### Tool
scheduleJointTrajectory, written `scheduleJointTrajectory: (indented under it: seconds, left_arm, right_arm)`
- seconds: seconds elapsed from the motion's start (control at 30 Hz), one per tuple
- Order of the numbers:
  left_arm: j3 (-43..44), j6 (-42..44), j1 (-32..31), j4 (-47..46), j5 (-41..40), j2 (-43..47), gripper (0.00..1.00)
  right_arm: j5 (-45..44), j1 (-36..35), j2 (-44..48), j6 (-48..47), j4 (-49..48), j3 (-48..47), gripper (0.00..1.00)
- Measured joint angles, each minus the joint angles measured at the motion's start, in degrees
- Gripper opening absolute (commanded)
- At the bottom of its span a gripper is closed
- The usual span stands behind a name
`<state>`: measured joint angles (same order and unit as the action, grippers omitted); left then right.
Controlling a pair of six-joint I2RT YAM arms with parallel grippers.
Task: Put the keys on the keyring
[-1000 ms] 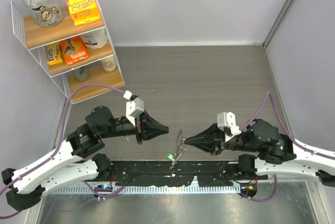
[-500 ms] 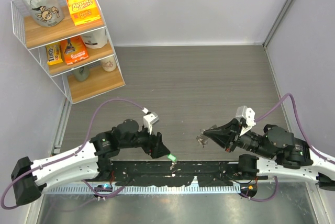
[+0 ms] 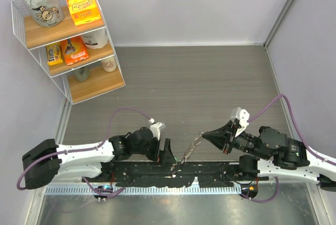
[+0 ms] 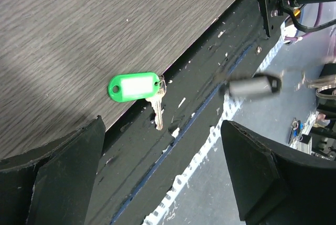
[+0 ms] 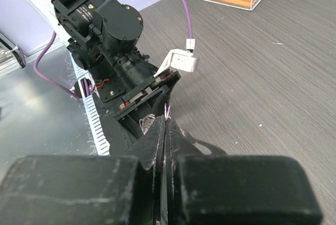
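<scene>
On table point(image 4: 79, 14) edge, key point(image 4: 134, 86) pointing nearward

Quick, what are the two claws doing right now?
Left gripper: open, holding nothing, with the green key lying between its fingers.
Right gripper: closed on the keyring.

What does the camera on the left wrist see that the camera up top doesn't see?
The left wrist view more clearly shows the tiny metal key with the bright green head, lying at the table's edge between the open fingers of the left gripper. The top view shows the white wire shelf of snacks and the right gripper pinching the thin silvery chain keyring. Both show the grey wood-grain table and the black strip along its near edge.
</scene>
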<state>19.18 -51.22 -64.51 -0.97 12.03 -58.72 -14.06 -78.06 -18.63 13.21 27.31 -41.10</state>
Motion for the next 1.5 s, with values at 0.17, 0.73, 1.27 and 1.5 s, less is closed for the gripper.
scheduleJointTrajectory:
  seconds: [0.17,0.73,1.27,1.5]
  left_arm:
    - [-0.17,-2.93,-0.63,-4.00,0.61,-4.70,0.99]
    - [2.62,-6.99,-3.65,-9.86,2.93,-13.44,0.91]
    - [5.95,-8.44,-5.55,-9.64,0.59,-17.99,0.86]
    - [8.11,-8.35,-6.10,-7.21,-0.61,-19.65,0.74]
  right_arm:
    - [0.00,0.00,0.55,0.48,0.24,0.44,0.05]
    - [0.02,0.00,3.67,0.55,1.51,1.27,0.05]
    - [0.00,0.00,6.45,0.94,1.68,2.64,0.05]
    - [-0.04,0.00,8.26,1.16,1.86,3.23,0.05]
